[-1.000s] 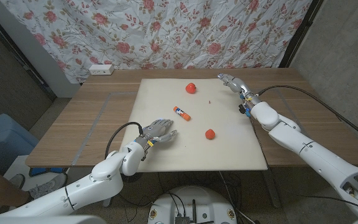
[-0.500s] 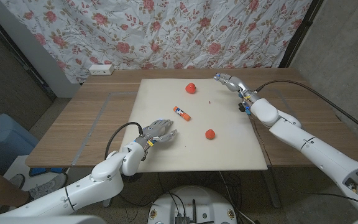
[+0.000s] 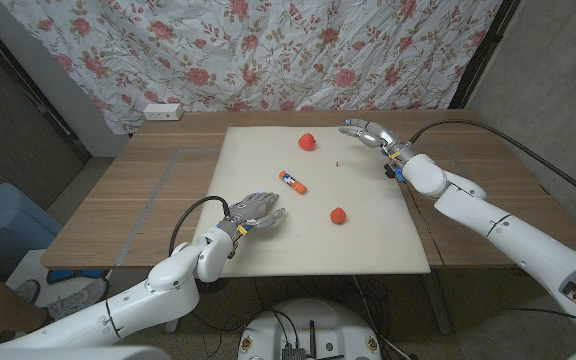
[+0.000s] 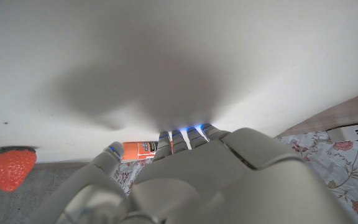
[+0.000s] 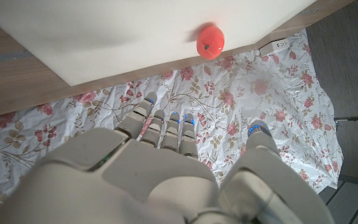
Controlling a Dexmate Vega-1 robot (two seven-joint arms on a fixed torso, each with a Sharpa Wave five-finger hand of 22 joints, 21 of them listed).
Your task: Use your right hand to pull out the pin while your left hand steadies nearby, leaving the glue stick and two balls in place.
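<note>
Table [image 3: 133,190]: wooden, with a floral curtain [image 3: 268,50] hanging behind it.
Mat [image 3: 318,240]: a large cream sheet covering the middle of the table; both hands are over it or at its edge.
Right arm [image 3: 488,225]: white, reaching from the near right corner toward the mat's far right corner.
Left arm [image 3: 158,280]: white, reaching in from the near left, ending at the mat's near left part.
Right hand [image 3: 368,132]: held above the mat's far right corner, fingers spread apart and gripping nothing.
Left hand [image 3: 253,212]: over the mat's near left part, fingers loosely apart, empty.
Glue stick [image 3: 291,181]: orange and white, lying just beyond the left hand's fingertips.
Far ball [image 3: 308,141]: red, near the right hand, on its inner side.
Near ball [image 3: 338,215]: red, to the inner side of the left hand, well apart from the right hand.
Pin [image 3: 337,161]: a tiny dark speck on the mat, just short of the right hand, untouched.
</note>
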